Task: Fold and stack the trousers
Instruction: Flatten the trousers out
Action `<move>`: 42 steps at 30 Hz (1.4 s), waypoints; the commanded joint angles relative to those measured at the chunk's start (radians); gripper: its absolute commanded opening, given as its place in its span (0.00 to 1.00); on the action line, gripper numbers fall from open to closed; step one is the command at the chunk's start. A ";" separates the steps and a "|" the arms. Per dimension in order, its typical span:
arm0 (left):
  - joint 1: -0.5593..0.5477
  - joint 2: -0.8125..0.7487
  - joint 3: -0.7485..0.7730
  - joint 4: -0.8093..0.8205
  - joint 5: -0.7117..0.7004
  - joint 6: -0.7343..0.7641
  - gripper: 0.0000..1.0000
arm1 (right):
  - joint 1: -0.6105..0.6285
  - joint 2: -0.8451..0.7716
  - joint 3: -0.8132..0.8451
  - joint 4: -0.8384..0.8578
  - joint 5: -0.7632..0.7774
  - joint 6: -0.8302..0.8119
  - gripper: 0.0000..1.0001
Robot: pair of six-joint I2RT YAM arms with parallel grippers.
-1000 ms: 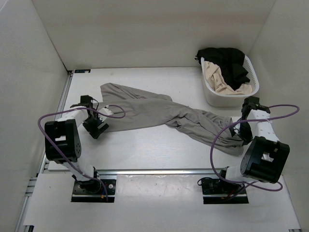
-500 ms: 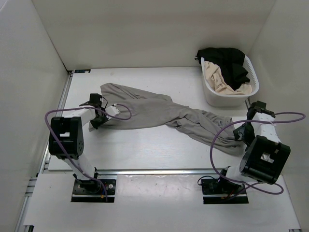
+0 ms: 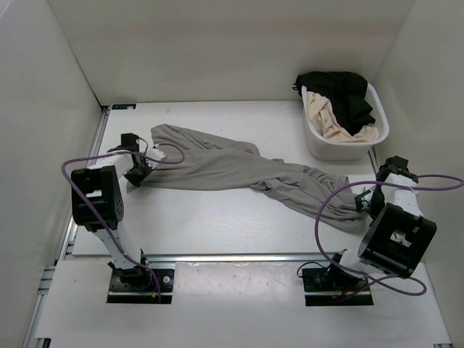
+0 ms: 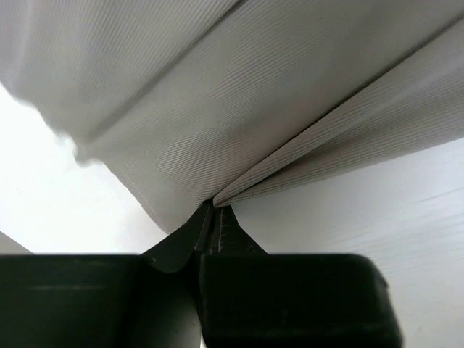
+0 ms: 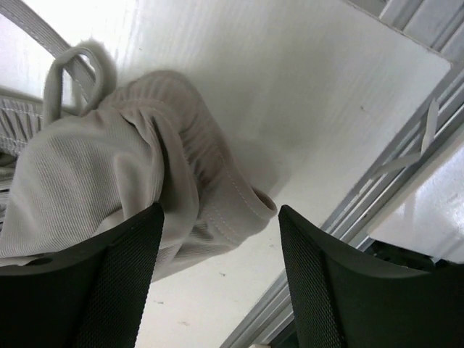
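Trousers (image 3: 239, 170): on table (image 3: 210, 217), running from far left to near right. Basket (image 3: 326, 150): far right, behind trousers' right end; garments (image 3: 346, 98) in it.

trousers (image 4: 290, 109): cut off top and sides, left edge blurred | beige garment (image 3: 325, 117): partly under black garment (image 3: 344, 94)

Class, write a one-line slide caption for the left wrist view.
Left end effector shut on a folded edge of the grey trousers, over the white table.
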 commanded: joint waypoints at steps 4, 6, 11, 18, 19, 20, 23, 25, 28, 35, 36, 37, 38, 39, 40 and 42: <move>0.137 0.001 0.063 -0.136 0.049 -0.058 0.14 | -0.014 0.057 -0.025 0.082 -0.073 0.007 0.65; 0.168 -0.012 0.073 -0.151 0.049 -0.058 0.14 | -0.014 0.057 -0.062 0.130 -0.097 0.019 0.57; 0.197 -0.046 0.101 -0.176 -0.021 -0.049 0.14 | -0.014 0.113 -0.039 0.122 -0.070 0.029 0.00; 0.310 -0.013 0.529 -0.317 -0.023 -0.059 0.14 | -0.014 0.045 0.265 -0.031 0.013 -0.025 0.00; 0.320 0.015 0.585 -0.338 -0.023 -0.059 0.14 | -0.014 0.045 0.321 -0.045 -0.002 -0.025 0.00; 0.329 0.027 0.634 -0.369 -0.023 -0.059 0.14 | -0.014 0.036 0.432 -0.063 -0.026 -0.037 0.00; 0.350 0.049 0.741 -0.392 -0.023 -0.059 0.14 | -0.014 0.036 0.556 -0.118 -0.027 -0.037 0.00; 0.361 0.049 0.741 -0.392 -0.023 -0.038 0.14 | -0.014 0.036 0.594 -0.140 -0.018 -0.046 0.00; 0.381 0.029 0.698 -0.392 -0.034 -0.029 0.14 | -0.014 0.018 0.541 -0.140 -0.028 -0.046 0.00; 0.439 0.020 0.675 -0.392 -0.016 -0.001 0.14 | -0.023 -0.015 0.398 -0.109 -0.085 -0.046 0.00; 0.448 0.020 0.675 -0.392 -0.016 0.010 0.14 | -0.023 -0.024 0.387 -0.109 -0.085 -0.046 0.00; 0.449 0.020 0.675 -0.392 -0.016 0.010 0.14 | -0.023 -0.024 0.387 -0.109 -0.096 -0.046 0.00; 0.458 0.020 0.675 -0.392 -0.016 0.010 0.14 | -0.023 -0.024 0.387 -0.099 -0.096 -0.046 0.00; 0.458 0.020 0.675 -0.383 -0.016 0.010 0.14 | -0.023 -0.015 0.415 -0.099 -0.108 -0.046 0.00; 0.458 0.020 0.694 -0.383 -0.016 0.010 0.14 | -0.023 0.000 0.435 -0.099 -0.108 -0.046 0.00; 0.458 0.029 0.713 -0.383 -0.007 0.010 0.14 | -0.023 0.020 0.471 -0.121 -0.136 -0.046 0.00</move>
